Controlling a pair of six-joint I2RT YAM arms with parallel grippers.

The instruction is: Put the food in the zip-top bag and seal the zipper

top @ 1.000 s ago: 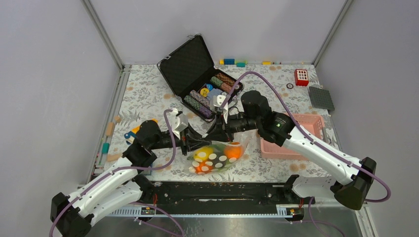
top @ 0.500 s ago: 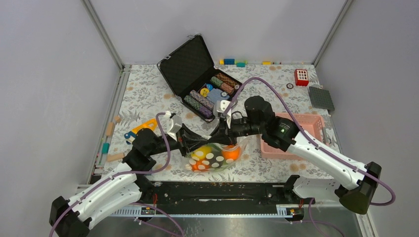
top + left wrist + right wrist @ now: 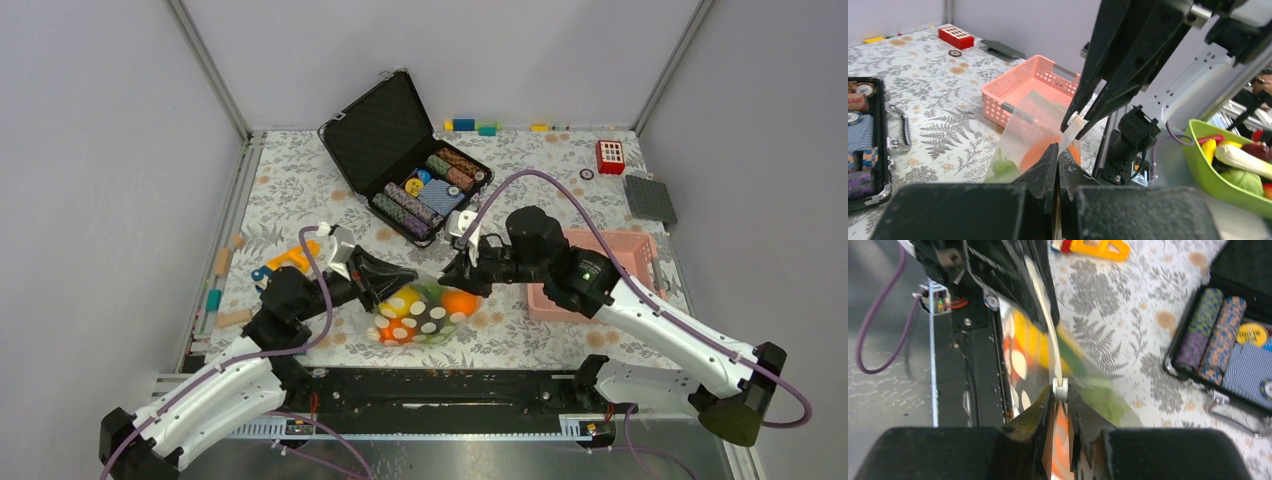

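Note:
The clear polka-dot zip-top bag (image 3: pixel 420 312) hangs between my two grippers just above the table, with orange, yellow and green food (image 3: pixel 459 302) inside. My left gripper (image 3: pixel 408 275) is shut on the bag's left mouth edge; in the left wrist view its jaws (image 3: pixel 1058 150) pinch the plastic, with orange and green food (image 3: pixel 1035 152) behind. My right gripper (image 3: pixel 447 276) is shut on the zipper's white slider (image 3: pixel 1060 388) partway along the mouth. The zipper strip (image 3: pixel 1043 315) runs taut from there toward the left gripper.
An open black case (image 3: pixel 405 160) of striped chip rolls lies at the back centre. A pink slotted basket (image 3: pixel 600 275) stands right of the bag. Small blocks and an orange tool (image 3: pixel 290 262) lie at the left. A red block (image 3: pixel 610 156) and grey plate (image 3: pixel 650 198) are back right.
Both grippers and the bag have shifted: the left gripper drew back to the left, the right gripper moved right and nearer, and the bag swung slightly left and lower between them.

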